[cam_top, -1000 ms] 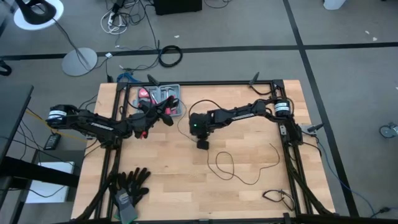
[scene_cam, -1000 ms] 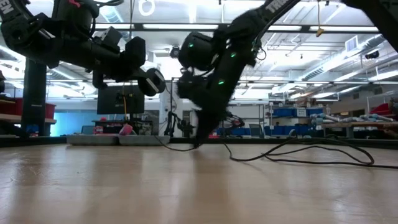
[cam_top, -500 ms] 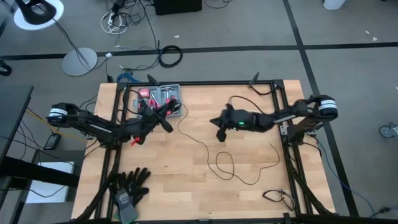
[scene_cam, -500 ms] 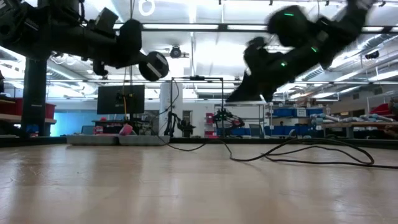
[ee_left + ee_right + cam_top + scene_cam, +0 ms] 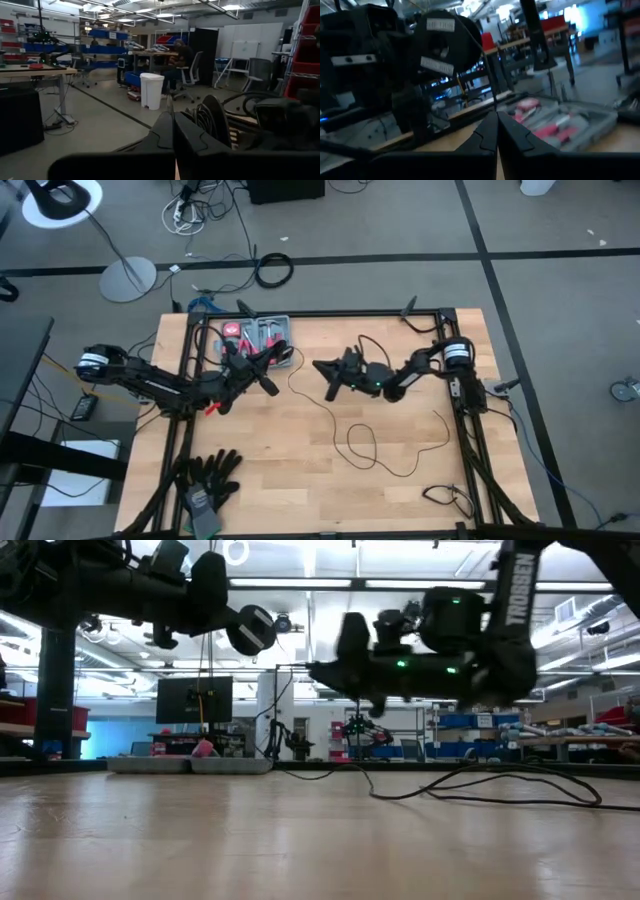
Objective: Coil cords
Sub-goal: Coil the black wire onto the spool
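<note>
The cords are one thin black wire. It lies in loose loops (image 5: 360, 445) on the wooden table and ends at a round black puck (image 5: 250, 628), which is held up in the air. My left gripper (image 5: 266, 372) is shut at the table's far left, with the puck (image 5: 212, 120) edge-on right beside its fingertips. My right gripper (image 5: 323, 370) is shut, lies about level above the table's middle and points at the puck (image 5: 447, 45). A strand of the wire (image 5: 487, 75) runs from the puck down to the table. My left gripper has something thin (image 5: 170, 102) standing up from between its shut fingertips. The puck hangs clear of the table beside them. Whether the fingers are on the wire or on the puck itself, I cannot tell. My right gripper holds nothing between its two fingertips, coming level from the table's right side. The strand curves from the puck down to the table.
A grey tray (image 5: 284, 326) with pink-handled tools stands at the far left, just behind the left gripper. Black gloves (image 5: 210, 480) lie at the near left corner. A small cable (image 5: 445, 495) lies at the near right. Black frame rails edge the table.
My right gripper has risen from the table's middle, where it pointed down. It swung toward the right edge, then came back toward the puck and tipped level. My left gripper has lifted the puck a little higher.
</note>
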